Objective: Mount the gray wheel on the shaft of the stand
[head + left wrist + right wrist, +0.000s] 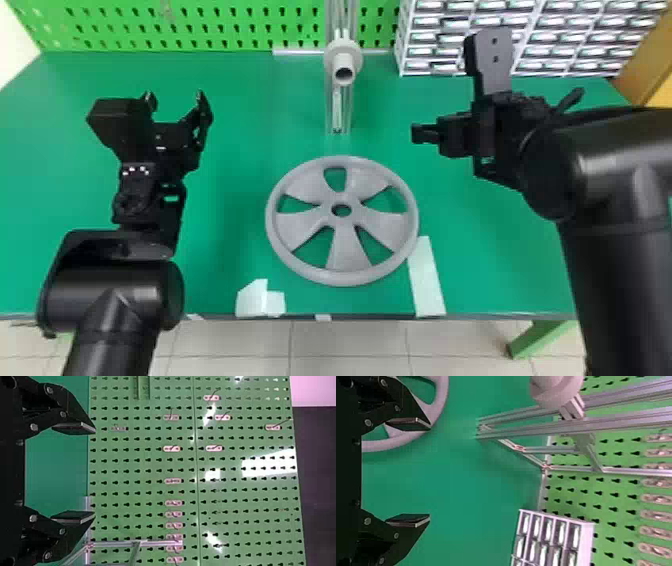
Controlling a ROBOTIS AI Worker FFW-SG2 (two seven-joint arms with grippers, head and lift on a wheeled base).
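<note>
Wheel (pixel 345 277) flat on the table (pixel 240 130) in the head view, shaft (pixel 344 59) of the stand (pixel 337 107) at its twelve o'clock, left gripper (pixel 175 95) toward ten; nothing yet in hand. In the left wrist view, fingers wide, nothing between. In the right wrist view, right gripper (pixel 430 473) equally wide, empty. Next, probably clasp the rim at nine and three, then lift toward twelve.

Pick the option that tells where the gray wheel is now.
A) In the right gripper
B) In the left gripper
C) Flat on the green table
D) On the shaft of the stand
C: the gray wheel lies flat on the green table, in front of the stand.
</note>
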